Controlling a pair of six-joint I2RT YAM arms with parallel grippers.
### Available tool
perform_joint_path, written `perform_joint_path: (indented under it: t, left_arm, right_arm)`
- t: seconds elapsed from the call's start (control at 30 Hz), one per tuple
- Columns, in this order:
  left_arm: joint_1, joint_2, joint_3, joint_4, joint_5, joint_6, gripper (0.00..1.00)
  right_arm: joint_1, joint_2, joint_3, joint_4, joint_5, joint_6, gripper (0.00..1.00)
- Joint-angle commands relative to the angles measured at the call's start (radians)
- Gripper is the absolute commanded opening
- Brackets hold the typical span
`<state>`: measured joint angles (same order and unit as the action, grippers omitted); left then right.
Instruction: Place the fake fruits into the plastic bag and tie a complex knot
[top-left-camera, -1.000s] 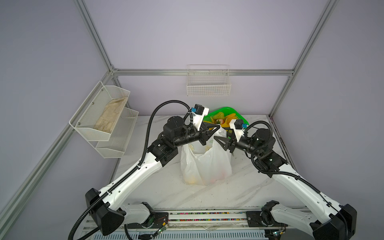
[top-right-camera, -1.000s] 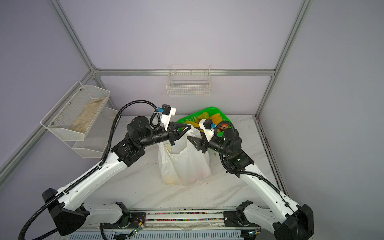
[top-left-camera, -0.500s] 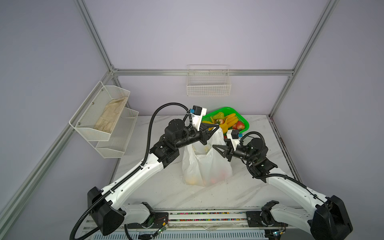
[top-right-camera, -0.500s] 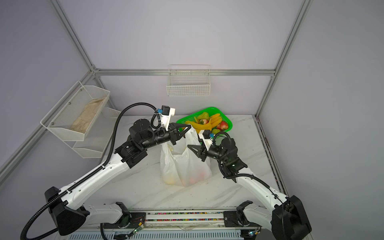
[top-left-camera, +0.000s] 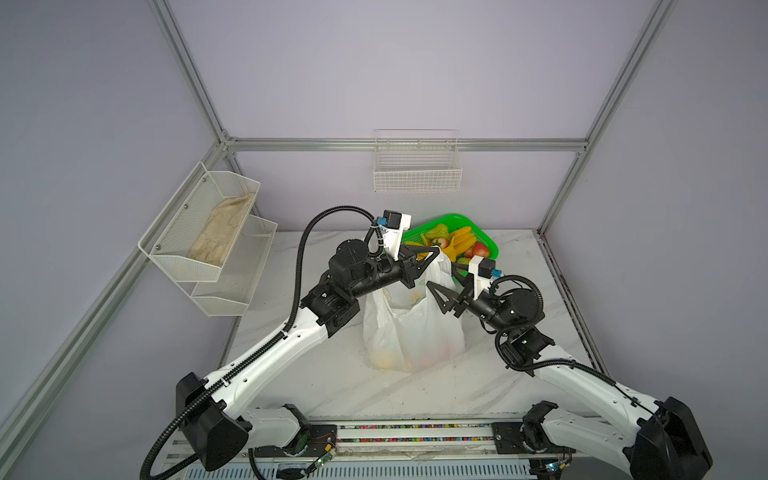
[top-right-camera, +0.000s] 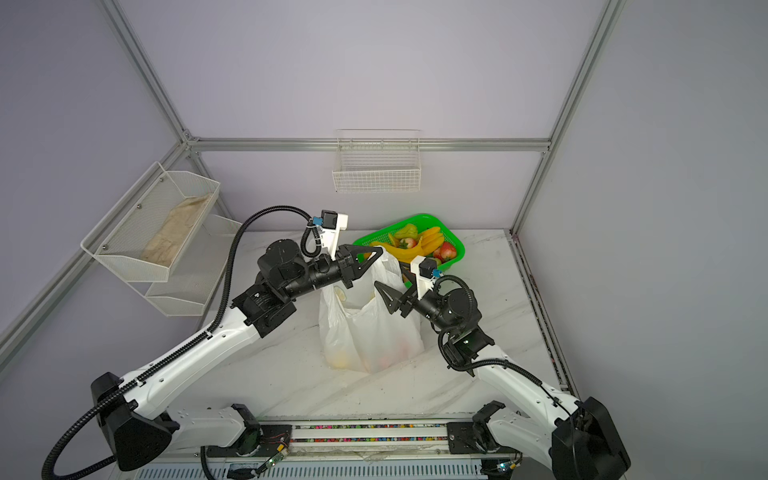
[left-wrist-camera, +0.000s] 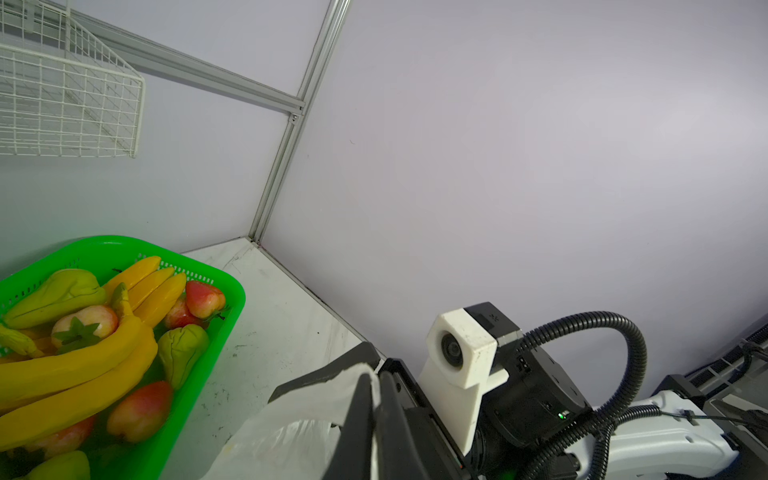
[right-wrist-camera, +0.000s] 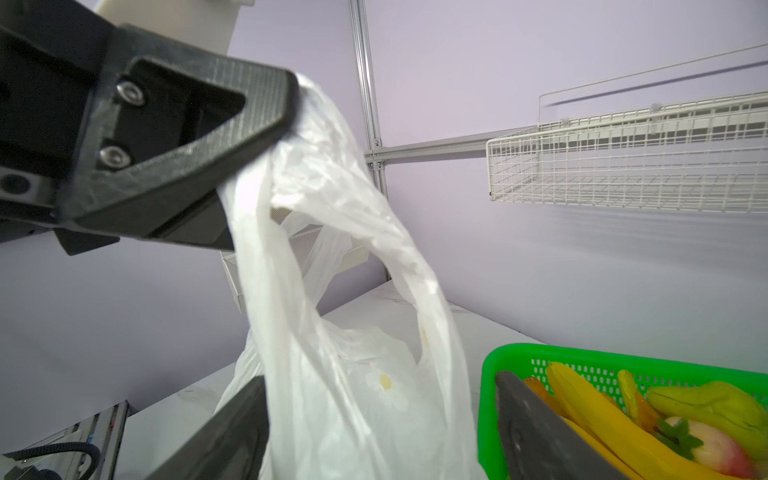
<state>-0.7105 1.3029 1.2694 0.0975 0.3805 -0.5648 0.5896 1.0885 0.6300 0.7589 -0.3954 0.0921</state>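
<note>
Standing by the marble tabletop (top-left-camera: 415, 395), I see the left gripper (top-left-camera: 436, 250) pressed together on one handle of the plastic bag (top-left-camera: 411, 332), holding that loop up above the bag's mouth. The bag sits upright on the tabletop between the two arms, with faint yellow and reddish shapes showing through near its bottom. The right gripper (top-left-camera: 441, 297) hangs at the bag's other side, fingers spread wide. In the right wrist view the stretched handle drops between them. Just behind the bag, the green mesh basket (top-left-camera: 457, 217) holds fake fruits (top-left-camera: 461, 241): yellow bananas, reddish apples and green pears.
</note>
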Motion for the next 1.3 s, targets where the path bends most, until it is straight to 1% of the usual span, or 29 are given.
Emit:
perform_joint_path:
  t: [0.0, 0.03, 0.1, 0.17, 0.2, 0.3, 0.43, 0.57, 0.6, 0.63, 0.7, 0.8, 0.87, 0.93, 0.97, 1.07, 1.1, 1.2, 1.27]
  left_arm:
    - [-0.009, -0.013, -0.022, 0.057, -0.015, -0.013, 0.00]
    - [-0.009, -0.014, -0.022, 0.058, -0.019, -0.013, 0.00]
    - [-0.009, -0.014, -0.024, 0.059, -0.030, -0.013, 0.00]
    - [-0.009, -0.012, -0.025, 0.063, -0.039, -0.014, 0.00]
    - [-0.009, -0.011, -0.026, 0.069, -0.042, -0.018, 0.00]
    - [-0.009, -0.007, -0.031, 0.082, -0.044, -0.034, 0.00]
    - [-0.009, -0.002, -0.033, 0.088, -0.045, -0.044, 0.00]
    - [-0.009, -0.015, -0.043, 0.090, -0.079, -0.029, 0.00]
    - [-0.009, -0.021, -0.048, 0.092, -0.090, -0.018, 0.02]
    - [-0.009, -0.029, -0.055, 0.093, -0.104, 0.000, 0.08]
    - [-0.007, -0.040, -0.063, 0.091, -0.119, 0.048, 0.15]
    - [-0.003, -0.056, -0.068, 0.068, -0.087, 0.157, 0.30]
    - [0.011, -0.066, -0.071, 0.052, -0.026, 0.228, 0.41]
    - [0.039, -0.079, -0.070, 0.038, 0.066, 0.289, 0.52]
    - [0.050, -0.085, -0.072, 0.035, 0.090, 0.305, 0.55]
    - [0.091, -0.098, -0.077, 0.033, 0.178, 0.345, 0.71]
    - [0.105, -0.096, -0.075, 0.030, 0.219, 0.387, 0.75]
    - [0.132, -0.079, -0.045, 0.002, 0.354, 0.437, 0.83]
    - [0.134, -0.058, -0.010, -0.058, 0.409, 0.498, 0.87]
  right_arm:
    - [0.006, 0.042, 0.066, 0.044, -0.119, -0.042, 0.86]
    - [0.006, 0.053, 0.073, 0.041, -0.170, -0.050, 0.85]
    - [0.005, 0.070, 0.077, 0.044, -0.254, -0.064, 0.80]
    - [0.005, 0.088, 0.075, 0.051, -0.294, -0.065, 0.72]
    - [0.006, 0.099, 0.072, 0.064, -0.312, -0.058, 0.66]
    - [0.006, 0.130, 0.069, 0.120, -0.346, -0.024, 0.51]
    - [0.006, 0.168, 0.088, 0.154, -0.367, -0.003, 0.38]
    - [0.003, 0.174, 0.087, 0.148, -0.345, 0.004, 0.22]
    - [0.000, 0.166, 0.077, 0.148, -0.335, 0.007, 0.19]
    - [-0.005, 0.159, 0.066, 0.148, -0.330, 0.012, 0.15]
    - [-0.010, 0.145, 0.051, 0.149, -0.332, 0.025, 0.09]
    - [-0.014, 0.131, 0.040, 0.148, -0.357, 0.044, 0.02]
    - [-0.020, 0.121, 0.035, 0.148, -0.379, 0.058, 0.00]
    - [-0.027, 0.108, 0.027, 0.144, -0.396, 0.065, 0.00]
    - [-0.032, 0.104, 0.025, 0.137, -0.406, 0.071, 0.00]
    - [-0.046, 0.096, 0.036, 0.095, -0.446, 0.077, 0.00]
    - [-0.051, 0.095, 0.038, 0.083, -0.459, 0.077, 0.00]
    - [-0.063, 0.098, 0.047, 0.068, -0.489, 0.077, 0.00]
    - [-0.066, 0.108, 0.058, 0.059, -0.514, 0.074, 0.00]
